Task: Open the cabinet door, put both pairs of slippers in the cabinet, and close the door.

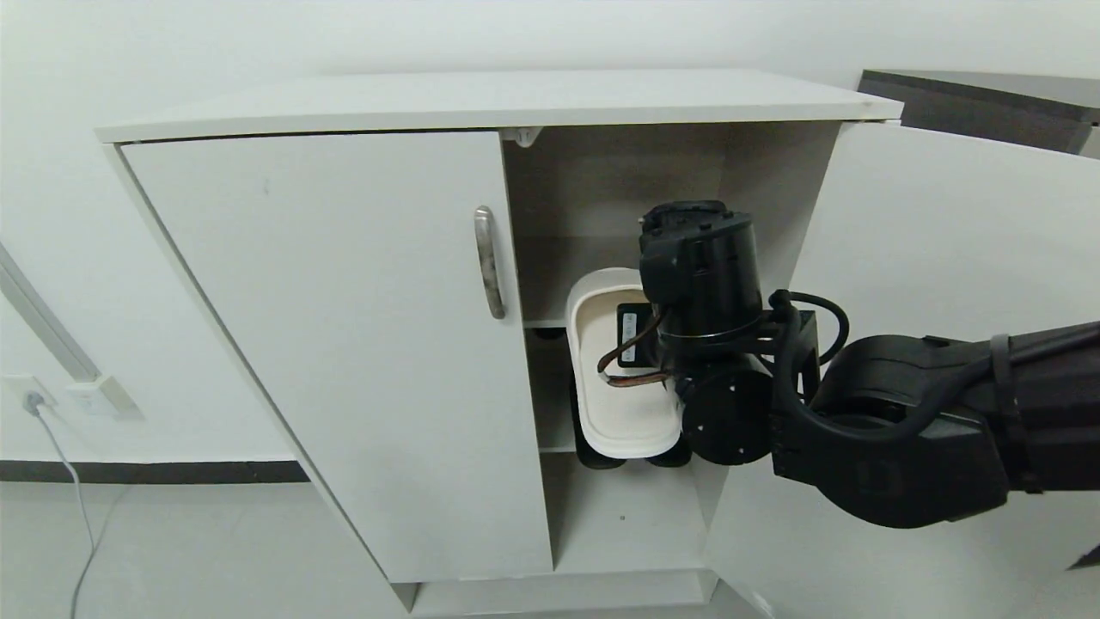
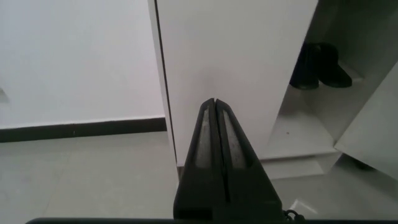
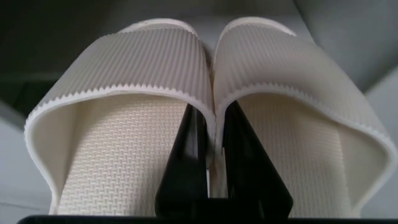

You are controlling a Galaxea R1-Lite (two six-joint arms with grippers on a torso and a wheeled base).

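The white cabinet [image 1: 481, 99] stands with its right door [image 1: 928, 258] swung open and its left door [image 1: 344, 344] closed. My right arm reaches into the open half at middle-shelf height. There my right gripper [image 3: 214, 143] is shut on the touching inner straps of a pair of white slippers [image 1: 614, 378] [image 3: 124, 124], held side by side. A black pair of slippers [image 1: 601, 456] [image 2: 320, 65] rests on the shelf just below them. My left gripper [image 2: 214, 109] is shut with nothing in it, low in front of the closed door's bottom corner.
A metal handle [image 1: 488, 262] sits on the closed door's inner edge. A wall socket with a hanging cable [image 1: 34, 400] lies to the cabinet's left. Dark furniture [image 1: 988, 103] stands behind the open door. The floor [image 2: 81, 174] before the cabinet is bare.
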